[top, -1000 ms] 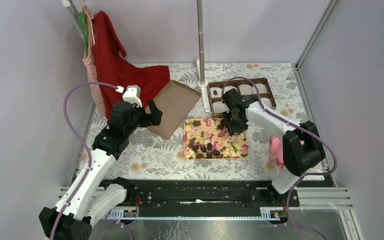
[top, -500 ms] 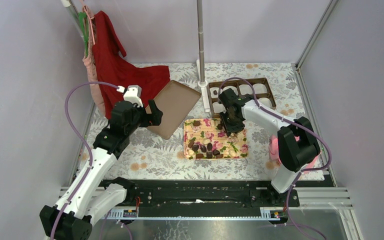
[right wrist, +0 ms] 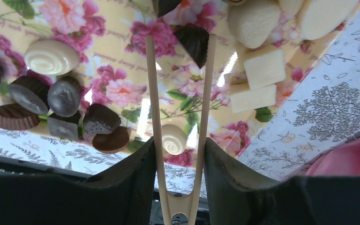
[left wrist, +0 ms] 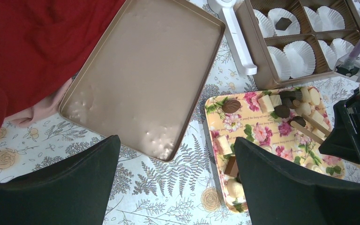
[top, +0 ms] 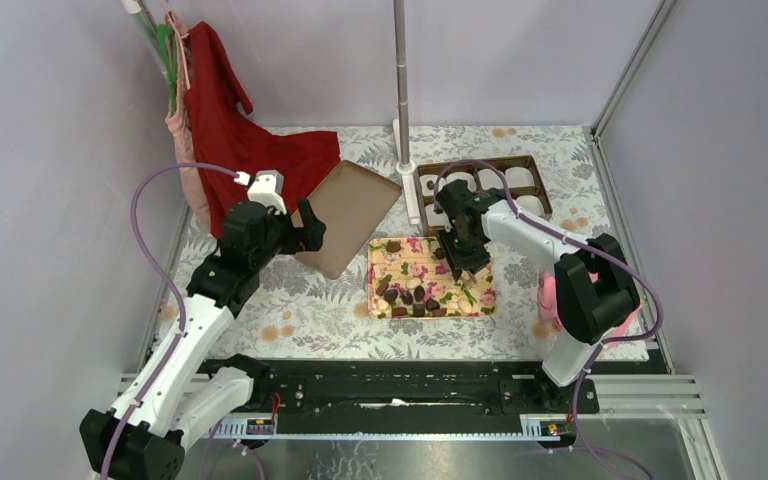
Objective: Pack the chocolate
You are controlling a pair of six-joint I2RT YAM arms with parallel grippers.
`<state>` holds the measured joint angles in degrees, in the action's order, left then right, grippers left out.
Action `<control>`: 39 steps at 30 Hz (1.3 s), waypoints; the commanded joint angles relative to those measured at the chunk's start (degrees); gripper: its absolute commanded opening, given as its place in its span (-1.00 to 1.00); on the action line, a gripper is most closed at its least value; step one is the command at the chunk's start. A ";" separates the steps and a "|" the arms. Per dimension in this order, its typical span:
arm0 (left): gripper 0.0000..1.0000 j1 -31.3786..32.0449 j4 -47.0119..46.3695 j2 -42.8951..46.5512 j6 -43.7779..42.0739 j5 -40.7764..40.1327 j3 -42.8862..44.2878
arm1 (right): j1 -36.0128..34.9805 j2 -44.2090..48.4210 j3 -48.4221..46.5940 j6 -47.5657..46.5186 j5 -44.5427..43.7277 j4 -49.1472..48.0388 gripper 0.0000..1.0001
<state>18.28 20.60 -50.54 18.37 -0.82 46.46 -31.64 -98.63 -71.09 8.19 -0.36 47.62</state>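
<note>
Small dark chocolate pieces (top: 410,297) lie with white pieces on a floral tray (top: 465,292). My right gripper (top: 457,250) holds cream tongs (right wrist: 152,93) over the tray's right part. In the right wrist view my right gripper (right wrist: 180,150) holds the tongs with the tines spread around a dark leaf-shaped chocolate (right wrist: 193,42), which sits against the right tine. More dark pieces (right wrist: 63,96) lie to the left. The brown box (top: 532,162) of white paper cups holds one dark piece (left wrist: 283,23). My left gripper (left wrist: 176,145) is open and empty above the table, by the lid's left edge.
A tan lid (left wrist: 145,75) lies upside down left of the tray. A red cloth (top: 250,140) covers the back left corner. A pole (top: 401,80) on a white base (left wrist: 234,33) stands by the box. A pink object (top: 552,295) sits right of the tray.
My right gripper with the tongs has hardly moved and is still over the tray. The left arm has not moved.
</note>
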 commanded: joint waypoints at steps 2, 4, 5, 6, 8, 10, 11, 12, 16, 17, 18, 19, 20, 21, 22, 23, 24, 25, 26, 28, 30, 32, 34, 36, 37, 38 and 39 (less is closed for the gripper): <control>0.97 -0.36 -1.83 -0.09 -0.18 1.92 -0.31 | -1.60 1.24 -1.80 -1.37 4.14 2.92 -0.11; 0.97 -0.35 -1.82 -0.09 -0.18 1.98 -0.31 | -1.79 1.36 -1.95 -1.66 4.67 4.26 -0.12; 0.97 -0.35 -1.87 -0.08 -0.18 1.96 -0.31 | -1.91 1.52 -1.95 -1.74 4.79 4.65 -0.12; 0.97 -0.35 -1.85 -0.10 -0.18 1.96 -0.31 | -2.02 1.85 -1.86 -1.74 4.96 5.03 -0.13; 0.97 -0.35 -1.85 -0.09 -0.18 1.96 -0.38 | -2.28 2.47 -1.77 -1.92 5.42 6.01 -0.13; 0.97 -0.35 -1.88 0.04 -0.18 2.03 -0.36 | -2.69 2.86 -1.68 -2.23 6.42 7.01 -0.13; 0.97 -0.35 -1.87 -0.03 -0.18 2.11 -0.32 | -3.05 3.00 -1.62 -2.41 6.66 7.53 -0.13; 0.97 -0.35 -1.88 -0.07 -0.18 2.27 -0.32 | -3.41 3.15 -1.48 -2.43 6.73 7.73 -0.13; 0.97 -0.36 -1.85 0.07 -0.09 2.65 -0.27 | -3.98 3.95 -0.66 -2.00 7.43 6.58 -0.13; 0.97 -0.39 -1.84 0.17 -0.09 2.63 -0.31 | -3.96 4.23 -0.63 -1.45 6.18 6.08 -0.13; 0.97 -0.37 -1.86 0.24 -0.17 2.44 -0.31 | -3.96 4.50 -0.75 -0.89 4.81 5.74 -0.11; 0.97 -0.36 -1.85 0.27 -0.17 2.38 -0.39 | -3.96 4.70 -0.91 -0.42 3.52 5.47 -0.10; 0.97 -0.35 -1.80 0.35 -0.11 2.30 -0.38 | -3.97 4.86 -1.04 -0.10 2.66 5.27 -0.10; 0.97 -0.35 -1.79 0.40 -0.09 2.29 -0.39 | -3.96 5.03 -1.14 0.12 2.00 5.04 -0.09; 0.97 -0.35 -1.82 0.48 -0.09 2.34 -0.38 | -3.96 5.09 -1.22 0.39 1.06 4.86 -0.08; 0.97 -0.40 -1.83 0.45 -0.09 2.27 -0.40 | -3.96 5.03 -1.27 0.66 -0.04 4.82 -0.08; 0.97 -0.36 -1.84 0.45 -0.09 2.40 -0.40 | -3.96 4.95 -1.19 0.83 -1.52 4.81 -0.07; 0.98 -0.38 -1.83 0.46 -0.09 2.44 -0.40 | -3.97 4.90 -1.05 0.82 -2.23 4.75 -0.06; 0.97 -0.36 -1.85 0.51 -0.09 2.49 -0.36 | -3.88 4.81 -0.73 0.96 -2.54 4.55 -0.04; 0.97 -0.35 -1.87 0.54 0.00 2.50 -0.38 | -3.96 4.39 -0.14 1.04 -2.67 4.31 -0.03; 0.97 -0.35 -1.87 0.63 -0.01 2.58 -0.40 | -3.91 4.25 0.57 1.09 -2.30 3.42 -0.02; 0.98 -0.35 -1.87 0.70 0.00 2.62 -0.40 | -3.92 3.96 1.06 1.14 -2.02 2.66 -0.03; 0.97 -0.35 -1.82 0.64 0.00 2.58 -0.37 | -4.00 3.55 1.26 1.05 -1.32 2.04 -0.02; 0.97 -0.35 -1.83 0.62 -0.08 2.62 -0.40 | -3.91 2.88 1.26 0.83 -1.35 1.67 -0.03; 0.97 -0.35 -1.85 0.62 -0.09 2.58 -0.40 | -3.91 2.45 1.22 0.73 -1.46 1.46 -0.03; 0.97 -0.33 -1.83 0.62 -0.09 2.63 -0.40 | -3.87 2.01 1.23 0.63 -1.67 1.37 -0.03; 0.97 -0.37 -1.87 0.58 -0.09 2.62 -0.40 | -3.93 1.58 1.22 0.54 -1.88 1.24 -0.03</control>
<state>18.28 20.60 -50.50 18.37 1.13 46.46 -35.24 -96.20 -69.71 8.67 -1.02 50.11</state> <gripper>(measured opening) 0.986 0.490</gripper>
